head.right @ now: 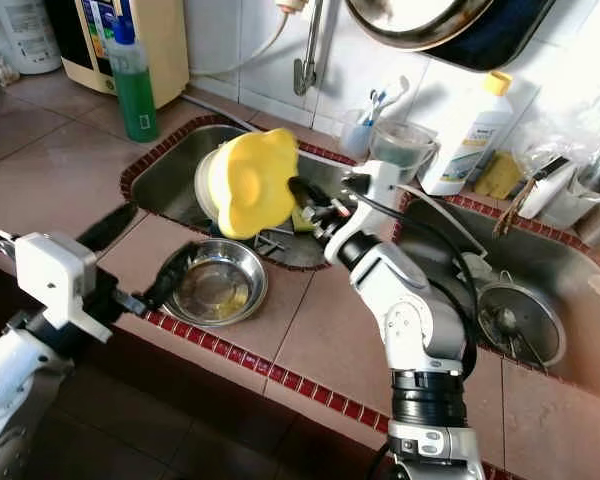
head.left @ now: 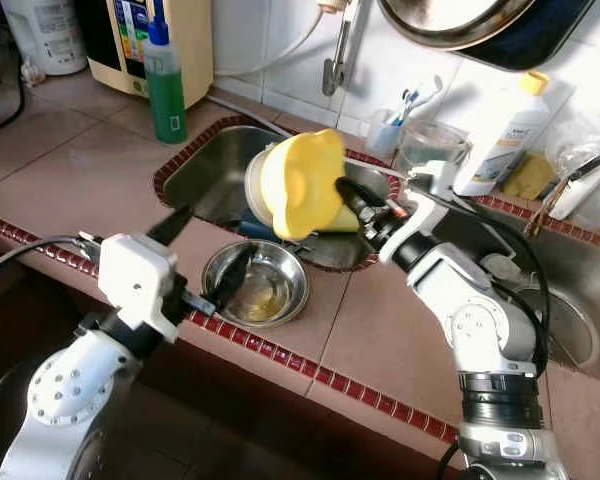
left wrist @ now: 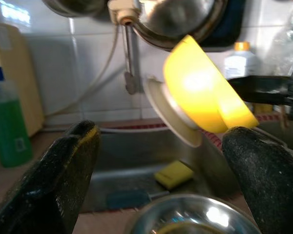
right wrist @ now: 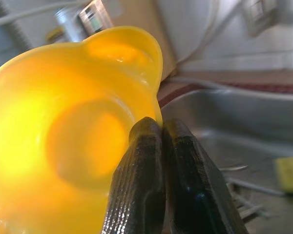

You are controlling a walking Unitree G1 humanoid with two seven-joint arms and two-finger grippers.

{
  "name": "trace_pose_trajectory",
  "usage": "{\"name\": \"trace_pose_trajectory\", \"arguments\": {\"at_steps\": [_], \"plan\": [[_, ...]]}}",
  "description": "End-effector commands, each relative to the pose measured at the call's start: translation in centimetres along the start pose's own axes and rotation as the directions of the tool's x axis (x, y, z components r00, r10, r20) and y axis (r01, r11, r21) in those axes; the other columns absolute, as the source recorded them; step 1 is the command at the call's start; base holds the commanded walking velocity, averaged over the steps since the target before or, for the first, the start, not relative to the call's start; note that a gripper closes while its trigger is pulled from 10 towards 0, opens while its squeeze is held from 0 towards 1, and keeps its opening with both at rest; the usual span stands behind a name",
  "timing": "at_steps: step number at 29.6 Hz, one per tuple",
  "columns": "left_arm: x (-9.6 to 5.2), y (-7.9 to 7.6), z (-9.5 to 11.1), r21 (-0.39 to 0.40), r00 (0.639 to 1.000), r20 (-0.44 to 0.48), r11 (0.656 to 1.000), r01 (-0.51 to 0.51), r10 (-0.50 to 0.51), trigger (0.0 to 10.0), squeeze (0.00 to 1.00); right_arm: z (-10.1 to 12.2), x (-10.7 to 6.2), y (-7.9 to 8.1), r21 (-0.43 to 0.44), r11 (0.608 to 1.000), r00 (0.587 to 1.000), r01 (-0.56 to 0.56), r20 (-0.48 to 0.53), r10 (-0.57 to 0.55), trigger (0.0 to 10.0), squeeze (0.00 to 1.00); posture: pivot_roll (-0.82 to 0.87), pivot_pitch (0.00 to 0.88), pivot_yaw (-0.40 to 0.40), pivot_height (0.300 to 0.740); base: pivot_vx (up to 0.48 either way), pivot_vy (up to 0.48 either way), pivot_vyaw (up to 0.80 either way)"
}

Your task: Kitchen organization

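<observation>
Fingers of the right hand point(head.left: 352, 196) pinch the rim of a yellow bowl point(head.left: 302, 184), lifted above the sink point(head.left: 202, 165). Left hand point(head.left: 208, 262) gapes wide, empty, in the air near a steel bowl point(head.left: 270, 290) on the bench point(head.left: 70, 170).

We see a tiled counter point(head.left: 70, 160) with a red-tile edge. On it stand a steel bowl point(head.left: 256, 284) and a green bottle point(head.left: 165, 85).

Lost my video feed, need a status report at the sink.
Right gripper shut on yellow bowl's rim, held tilted over sink. Left gripper open, in the air near steel bowl on counter. Nothing in the way.
</observation>
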State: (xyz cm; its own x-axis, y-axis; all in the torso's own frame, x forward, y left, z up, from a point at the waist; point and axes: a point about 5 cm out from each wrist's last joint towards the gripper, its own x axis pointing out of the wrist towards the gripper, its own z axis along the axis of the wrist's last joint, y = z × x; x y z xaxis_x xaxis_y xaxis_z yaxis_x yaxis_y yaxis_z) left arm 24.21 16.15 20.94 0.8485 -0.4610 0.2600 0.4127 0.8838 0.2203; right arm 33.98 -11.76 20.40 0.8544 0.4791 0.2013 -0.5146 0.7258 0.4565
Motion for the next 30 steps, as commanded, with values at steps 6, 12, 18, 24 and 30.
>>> {"name": "trace_pose_trajectory", "arguments": {"at_steps": [6, 12, 18, 24, 30], "plan": [[2.5, 2.1, 0.3, 0.004, 0.992, 0.055, 0.994, -0.112, 0.112, 10.0, 0.0, 2.2, -0.3, -1.1, -0.1, 0.986, 0.979, 0.13, 0.167, -0.113, 10.0, 0.0, -0.13, 0.083, -0.08, 0.74, 0.0, 0.0, 0.0], [4.2, 2.2, 0.0, -0.044, 0.986, 0.068, 0.988, -0.149, 0.151, 10.0, 0.0, 3.5, -0.7, -1.0, -0.252, 0.944, 0.951, 0.214, 0.274, -0.142, 10.0, 0.0, -0.14, 0.08, -0.064, 0.74, 0.0, 0.0, 0.0], [5.0, 1.5, -1.2, -0.108, 0.982, 0.041, 0.978, -0.181, 0.186, 10.0, 0.0, 3.0, -1.6, -1.3, -0.344, 0.89, 0.925, 0.298, 0.334, -0.18, 10.0, 0.0, -0.15, 0.077, -0.057, 0.74, 0.0, 0.0, 0.0], [5.2, 1.2, -2.4, -0.143, 0.969, 0.004, 0.96, -0.242, 0.245, 10.0, 0.0, 1.9, -2.9, -1.5, -0.433, 0.812, 0.893, 0.39, 0.391, -0.221, 10.0, 0.0, -0.16, 0.069, -0.049, 0.74, 0.0, 0.0, 0.0], [5.0, 0.6, -3.4, -0.135, 0.962, -0.003, 0.953, -0.271, 0.273, 10.0, 0.0, 0.6, -4.1, -1.4, -0.468, 0.763, 0.872, 0.445, 0.419, -0.252, 10.0, 0.0, -0.17, 0.059, -0.041, 0.74, 0.0, 0.0, 0.0]]}}
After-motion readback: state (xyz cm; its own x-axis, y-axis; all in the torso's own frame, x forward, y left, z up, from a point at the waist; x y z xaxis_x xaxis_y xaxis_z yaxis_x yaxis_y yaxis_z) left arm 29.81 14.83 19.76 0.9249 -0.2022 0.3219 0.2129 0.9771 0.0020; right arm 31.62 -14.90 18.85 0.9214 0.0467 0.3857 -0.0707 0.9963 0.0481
